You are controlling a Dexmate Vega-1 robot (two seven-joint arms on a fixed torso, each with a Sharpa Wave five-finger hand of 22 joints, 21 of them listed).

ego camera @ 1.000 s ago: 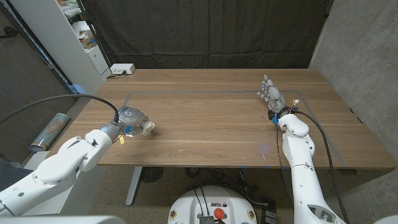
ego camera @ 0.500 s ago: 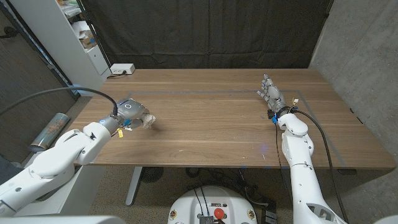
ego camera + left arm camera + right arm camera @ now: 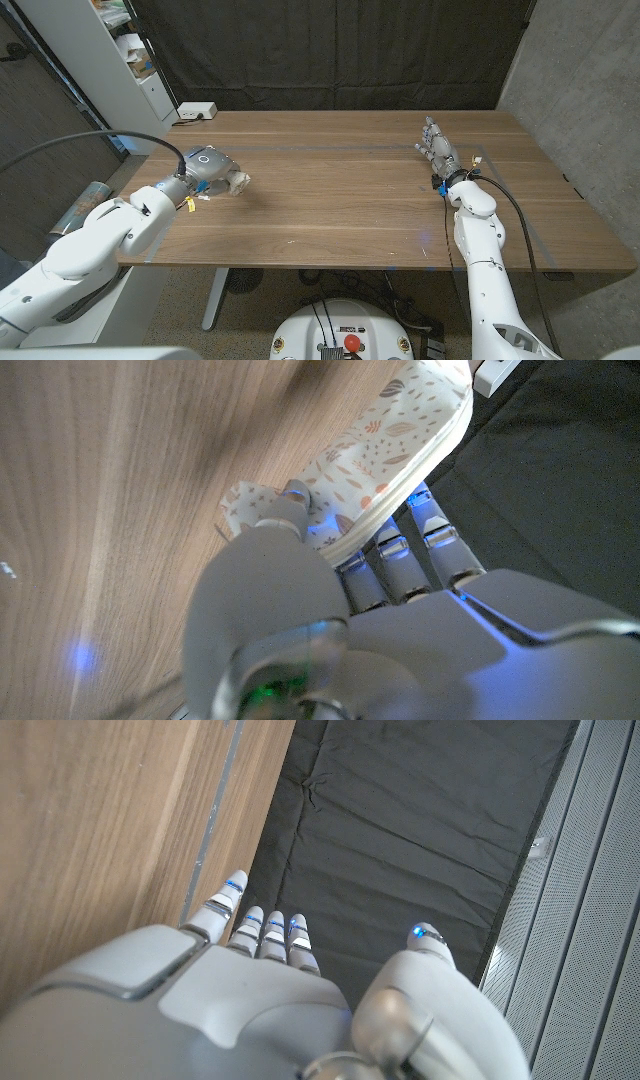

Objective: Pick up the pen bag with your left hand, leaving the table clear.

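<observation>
Dark curtain hangs behind the wooden worktop (image 3: 340, 190). At its left side, the left hand (image 3: 208, 172) grips the leaf-patterned pen bag (image 3: 392, 432) (fingers wrapped around it). Opposite, the right hand (image 3: 437, 152) holds nothing, fingers straight and close together.

A lab-like test room: wooden table (image 3: 340, 200), black curtain (image 3: 330, 50) backdrop, bare concrete wall (image 3: 585, 90), storage shelf (image 3: 125, 50)

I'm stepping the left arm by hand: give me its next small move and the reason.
Probably lift the left hand a little higher, straight up. It already grips the pen bag, its fingers wrapped round it, and in the head view the bag is well clear of the wooden table, so the lift can simply go on.
</observation>
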